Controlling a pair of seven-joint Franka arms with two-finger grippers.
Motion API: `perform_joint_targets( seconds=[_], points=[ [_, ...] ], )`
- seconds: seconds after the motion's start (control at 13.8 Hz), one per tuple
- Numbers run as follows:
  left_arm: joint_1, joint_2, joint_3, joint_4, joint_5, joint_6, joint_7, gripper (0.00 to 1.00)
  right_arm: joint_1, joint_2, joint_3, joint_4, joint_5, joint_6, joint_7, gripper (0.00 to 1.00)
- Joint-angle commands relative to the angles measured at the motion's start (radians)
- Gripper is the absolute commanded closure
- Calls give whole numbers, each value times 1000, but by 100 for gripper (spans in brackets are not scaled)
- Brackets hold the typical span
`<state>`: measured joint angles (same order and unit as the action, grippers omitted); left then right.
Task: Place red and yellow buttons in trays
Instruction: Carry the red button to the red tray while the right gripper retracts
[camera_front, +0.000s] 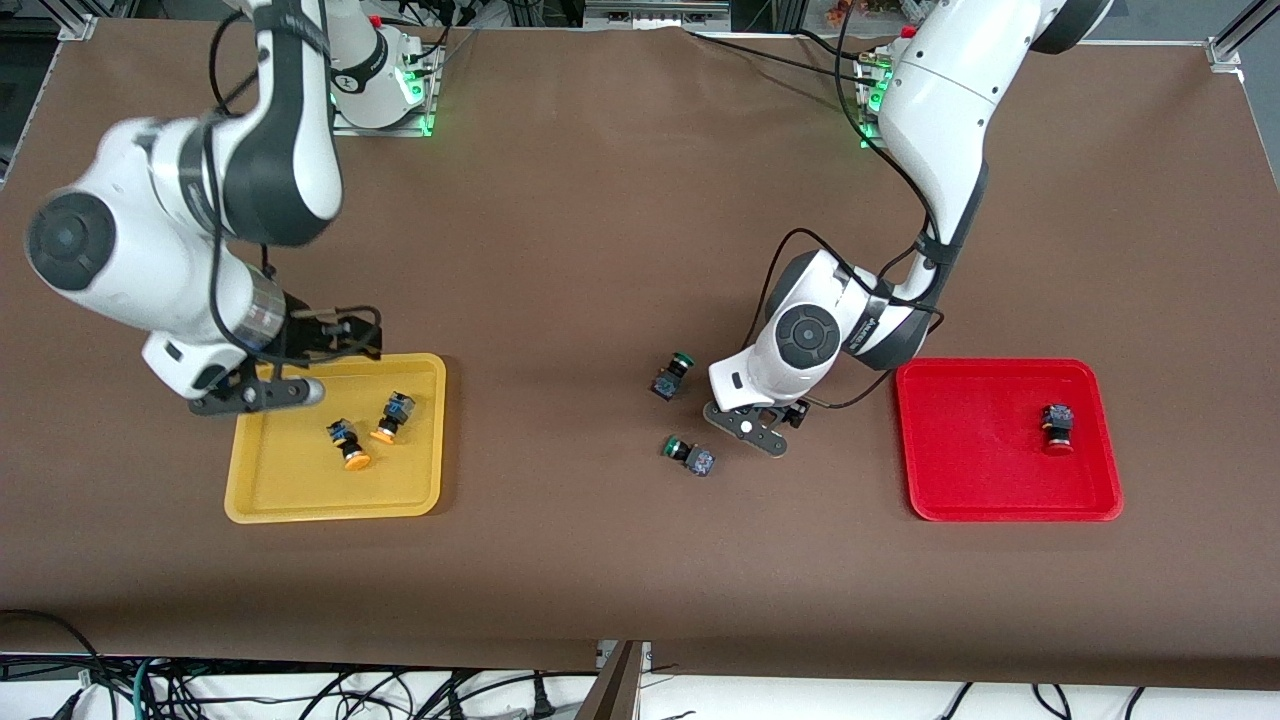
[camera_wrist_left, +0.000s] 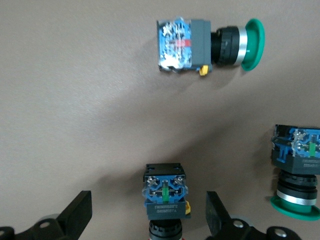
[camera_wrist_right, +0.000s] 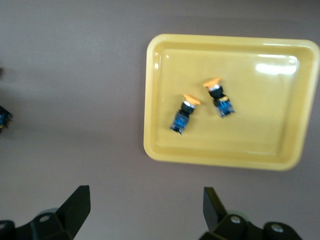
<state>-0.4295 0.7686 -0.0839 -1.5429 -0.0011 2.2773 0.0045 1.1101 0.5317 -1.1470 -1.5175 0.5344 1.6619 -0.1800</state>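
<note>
Two green-capped switches lie on the brown table (camera_front: 600, 200) near its middle; one green switch (camera_front: 672, 375) sits farther from the front camera, tipped on its side, cap pointing toward the bases; the other green switch (camera_front: 690, 456) lies nearer the camera, also on its side, the two close but apart; the left wrist view shows both on their sides, blue-and-grey blocks and silver collars showing; cables (camera_front: 300, 690) trail below the table's near edge; green lights (camera_front: 420, 95) glow at the base mounts.
</note>
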Motion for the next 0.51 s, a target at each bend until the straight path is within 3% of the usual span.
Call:
perform_joint_targets(
  seconds=[0.0,0.14,0.22,0.29,0.36,0.43],
  points=[
    [-23,0,15,-9,16,8,-1,0,109,-7,-120,-24,-24,-37,-12,0],
    [-25,3,15,-19,16,10,-20,0,88,-6,-113,-18,-24,-33,-52,0],
    [-31,12,15,-16,18,10,-27,0,36,-4,-77,-17,-24,-30,-52,0],
    [-40,18,15,-16,18,13,-27,2,-40,-7,3,6,-31,-36,-50,0],
    [-38,23,16,-14,18,28,-27,8,-85,-12,47,26,-49,-37,-46,0],
    [-38,27,16,-14,18,39,-27,21,-99,-25,67,26,-69,-37,-42,0]
  ],
)
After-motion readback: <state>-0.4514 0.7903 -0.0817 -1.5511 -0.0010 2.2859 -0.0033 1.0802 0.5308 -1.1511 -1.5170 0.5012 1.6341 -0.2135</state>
